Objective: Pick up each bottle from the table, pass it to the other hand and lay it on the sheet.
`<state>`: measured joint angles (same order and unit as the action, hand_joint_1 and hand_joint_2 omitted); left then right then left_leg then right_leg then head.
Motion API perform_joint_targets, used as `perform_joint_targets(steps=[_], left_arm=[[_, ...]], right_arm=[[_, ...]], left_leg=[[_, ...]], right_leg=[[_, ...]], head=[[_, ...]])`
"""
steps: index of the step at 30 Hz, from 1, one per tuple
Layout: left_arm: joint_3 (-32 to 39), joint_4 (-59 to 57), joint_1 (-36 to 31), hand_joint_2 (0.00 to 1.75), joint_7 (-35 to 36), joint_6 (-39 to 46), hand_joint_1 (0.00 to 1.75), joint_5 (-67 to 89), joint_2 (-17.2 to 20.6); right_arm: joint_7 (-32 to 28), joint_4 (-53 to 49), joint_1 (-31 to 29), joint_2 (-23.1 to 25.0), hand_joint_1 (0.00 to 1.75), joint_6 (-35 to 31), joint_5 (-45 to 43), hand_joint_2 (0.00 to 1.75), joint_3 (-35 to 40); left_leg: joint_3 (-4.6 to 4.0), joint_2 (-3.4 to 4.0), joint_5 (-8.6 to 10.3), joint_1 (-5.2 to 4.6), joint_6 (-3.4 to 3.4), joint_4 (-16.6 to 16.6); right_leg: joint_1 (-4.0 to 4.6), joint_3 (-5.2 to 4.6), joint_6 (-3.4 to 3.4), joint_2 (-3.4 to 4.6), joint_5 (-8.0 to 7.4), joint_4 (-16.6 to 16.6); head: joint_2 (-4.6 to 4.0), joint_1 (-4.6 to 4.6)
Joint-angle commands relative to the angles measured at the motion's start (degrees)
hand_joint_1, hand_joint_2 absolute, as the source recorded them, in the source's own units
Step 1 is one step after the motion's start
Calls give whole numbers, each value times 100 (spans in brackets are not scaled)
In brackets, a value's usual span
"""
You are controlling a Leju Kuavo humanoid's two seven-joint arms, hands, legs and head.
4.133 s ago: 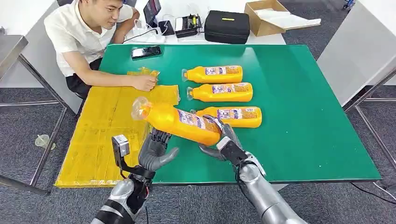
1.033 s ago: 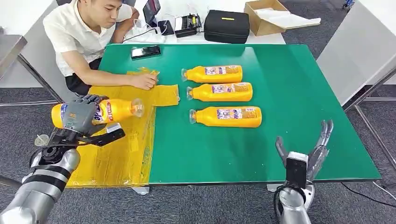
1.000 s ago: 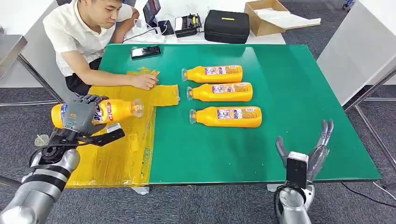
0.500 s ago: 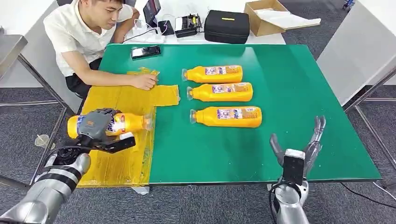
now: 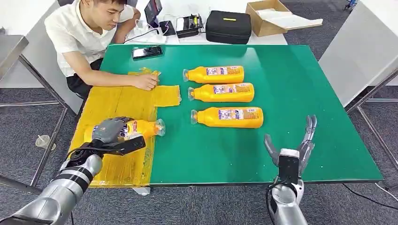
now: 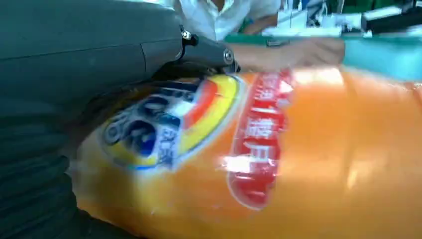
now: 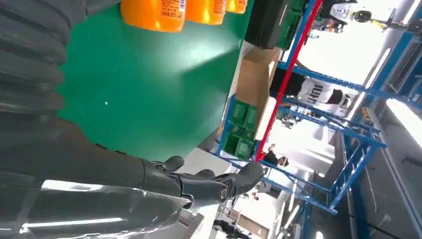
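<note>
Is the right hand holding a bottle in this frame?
No: the right hand is open and empty near the table's front edge; the left hand grips the bottle.

We see glossy orange plastic bottles (image 5: 227, 117) with printed labels, a matt green table top (image 5: 291, 89), a shiny crinkled yellow plastic sheet (image 5: 112, 108), a brushed-metal arm (image 5: 61, 192), and a brown cardboard box (image 5: 263, 14).

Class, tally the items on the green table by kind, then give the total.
Orange bottles: 4
Yellow sheet: 1
Phone: 1
Total: 6
</note>
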<state>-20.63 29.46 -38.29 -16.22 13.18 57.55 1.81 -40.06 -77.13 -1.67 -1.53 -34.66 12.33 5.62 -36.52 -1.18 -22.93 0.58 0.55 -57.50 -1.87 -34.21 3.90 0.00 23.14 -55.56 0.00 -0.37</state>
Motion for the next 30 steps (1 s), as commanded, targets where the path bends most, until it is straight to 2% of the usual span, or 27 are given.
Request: perform_joint_targets(steps=[1, 7, 14, 17, 20, 23, 24, 25, 30], left_arm=[[-99, -683, -230, 175, 117, -674, 0, -9, -160], [-278, -642, -390, 175, 0, -1249, 0, -19, -50], [-213, -449, -319, 175, -309, -1348, 0, -293, -47], [56, -55, -295, 175, -804, -2108, 0, -1090, -81], [79, -1, -319, 175, -833, -2246, 0, -1187, -72], [-215, 737, -289, 175, -937, -2968, 0, -1671, 191], [-288, 912, -286, 175, -956, -3023, 0, -1750, 246], [-311, 987, -275, 175, -942, -3054, 0, -1805, 267], [-460, 1370, -208, 175, -894, -3102, 0, -1998, 342]], right_arm=[[6, 405, -169, -127, 0, -207, -7, 175, 197], [6, 449, -209, -166, 0, -257, -11, 175, 252], [6, 435, -214, -202, 0, -333, -17, 175, 293], [6, 385, -214, -256, 0, -377, -44, 175, 333], [6, 396, -228, -261, 0, -392, -38, 175, 339], [6, 358, -255, -303, 0, -429, -56, 175, 407], [6, 357, -260, -310, 0, -442, -42, 175, 422], [6, 355, -263, -312, 0, -440, -43, 175, 431], [6, 373, -282, -329, 0, -445, -18, 175, 473]], left_leg=[[17, 13, -8, 4, 0, -1], [30, 14, -8, 4, -1, 0], [46, 23, -12, 5, 1, 1], [45, 20, -13, 7, 0, -2], [33, 12, -7, 4, 0, -2], [33, 18, -7, 4, -1, -1], [54, 35, -23, 10, -1, -10], [26, 21, -7, 7, -1, -5], [31, 20, -9, 5, 0, -4]], right_leg=[[8, 17, -16, 5, 3, 5], [7, 29, -16, 6, 2, 4], [11, 46, -22, 12, 4, 6], [12, 46, -23, 9, 6, 5], [8, 34, -16, 4, 3, 2], [7, 32, -15, 10, 1, 3], [18, 52, -34, 20, 11, 0], [10, 23, -16, 13, 0, -1], [9, 28, -17, 11, 3, 0]], head=[[0, 0], [0, 0], [0, 0], [0, 0], [0, 0], [0, 0], [0, 0], [0, 0], [0, 0]])
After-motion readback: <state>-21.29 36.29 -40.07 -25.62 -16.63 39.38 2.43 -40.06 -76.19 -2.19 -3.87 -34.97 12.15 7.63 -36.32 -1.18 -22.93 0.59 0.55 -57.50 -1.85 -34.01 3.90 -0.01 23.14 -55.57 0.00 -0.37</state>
